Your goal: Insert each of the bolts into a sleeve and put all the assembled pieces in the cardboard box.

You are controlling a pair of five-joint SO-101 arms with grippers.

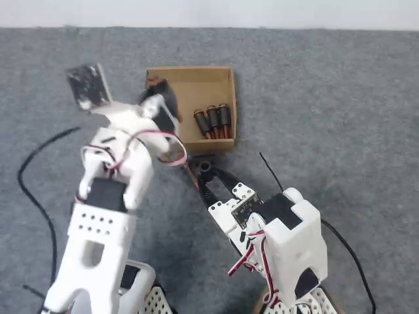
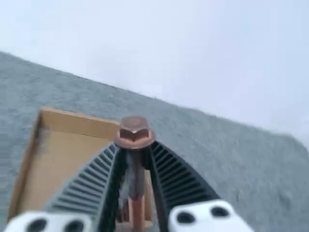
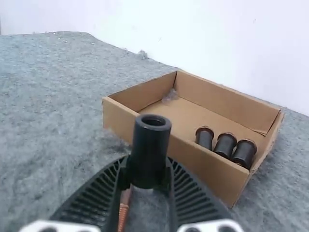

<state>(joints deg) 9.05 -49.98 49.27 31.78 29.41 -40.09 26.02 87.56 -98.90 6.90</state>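
My left gripper [image 2: 134, 151] is shut on a copper bolt [image 2: 134, 133], hex head up and past the fingertips, shaft between the jaws. In the high view this gripper [image 1: 157, 93] hovers over the left side of the cardboard box [image 1: 190, 69]. My right gripper [image 3: 148, 170] is shut on a black sleeve [image 3: 150, 147], held upright with its hole facing up, just in front of the box [image 3: 203, 164]; from above it [image 1: 206, 173] sits near the box's front edge. Three assembled pieces [image 1: 213, 120] lie side by side in the box's right half [image 3: 225, 143]. A second copper bolt [image 3: 123, 207] lies on the carpet under the right gripper.
Grey carpet covers the table, ending at a white wall behind the box. A black cable [image 1: 31, 180] loops on the carpet left of the left arm, and another [image 1: 270, 169] runs beside the right arm. Open carpet lies right of the box.
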